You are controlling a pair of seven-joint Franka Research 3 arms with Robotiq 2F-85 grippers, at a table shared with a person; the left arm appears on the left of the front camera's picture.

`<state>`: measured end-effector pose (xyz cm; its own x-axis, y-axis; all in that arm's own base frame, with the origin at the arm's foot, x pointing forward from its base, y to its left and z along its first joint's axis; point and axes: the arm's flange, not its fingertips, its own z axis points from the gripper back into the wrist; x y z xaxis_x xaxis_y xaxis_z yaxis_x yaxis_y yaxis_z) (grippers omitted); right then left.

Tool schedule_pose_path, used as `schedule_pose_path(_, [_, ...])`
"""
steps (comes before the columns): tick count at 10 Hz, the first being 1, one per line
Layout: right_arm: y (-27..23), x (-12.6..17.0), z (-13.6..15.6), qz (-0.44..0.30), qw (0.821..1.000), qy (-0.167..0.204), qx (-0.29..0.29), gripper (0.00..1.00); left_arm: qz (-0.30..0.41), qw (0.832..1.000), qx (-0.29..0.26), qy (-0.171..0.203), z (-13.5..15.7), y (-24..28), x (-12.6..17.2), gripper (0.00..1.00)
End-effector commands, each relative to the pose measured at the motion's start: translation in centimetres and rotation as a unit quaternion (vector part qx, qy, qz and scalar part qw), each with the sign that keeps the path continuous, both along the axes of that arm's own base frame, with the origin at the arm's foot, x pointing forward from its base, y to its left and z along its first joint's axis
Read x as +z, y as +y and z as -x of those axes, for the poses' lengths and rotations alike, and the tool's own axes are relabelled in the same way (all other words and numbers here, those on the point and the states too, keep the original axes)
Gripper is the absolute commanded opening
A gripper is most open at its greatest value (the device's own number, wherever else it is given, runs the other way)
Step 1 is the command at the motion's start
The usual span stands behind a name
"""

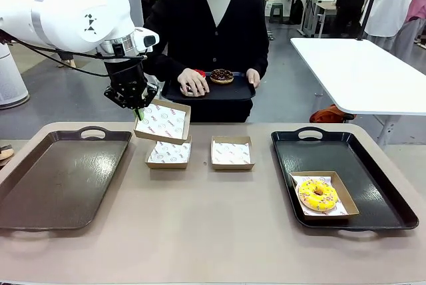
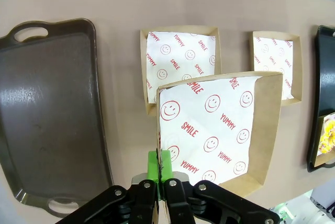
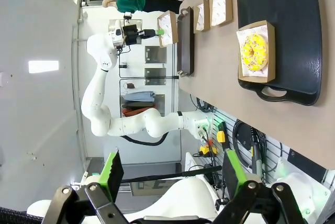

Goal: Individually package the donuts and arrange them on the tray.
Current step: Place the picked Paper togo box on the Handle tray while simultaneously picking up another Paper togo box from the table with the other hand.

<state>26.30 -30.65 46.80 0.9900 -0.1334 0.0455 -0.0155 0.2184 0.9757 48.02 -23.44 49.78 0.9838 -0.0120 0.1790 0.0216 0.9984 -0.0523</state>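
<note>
Tan bench [image 1: 213, 232], lower frame, with left pincer [image 1: 138, 110] pinching a raised box [image 1: 163, 122]; right pincer [image 3: 172, 170] spread; grey floor [image 1: 66, 98] beyond.

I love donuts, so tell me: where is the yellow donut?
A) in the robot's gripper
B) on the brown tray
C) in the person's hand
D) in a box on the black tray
D: the yellow donut sits in a box on the black tray, while the left gripper pinches an empty box.
</note>
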Motion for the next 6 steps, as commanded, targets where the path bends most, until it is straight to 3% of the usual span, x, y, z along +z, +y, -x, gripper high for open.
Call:
schedule_pose_path(1, [-0.12,-0.05,0.15,0.0,1.0,0.001,-0.001,1.0,-0.003,1.0,0.002,0.002,0.33,0.23,0.29,0.0])
schedule_pose_path(6, [-0.12,-0.05,0.15,0.0,1.0,0.001,-0.001,1.0,-0.003,1.0,0.002,0.002,0.33,0.23,0.29,0.0])
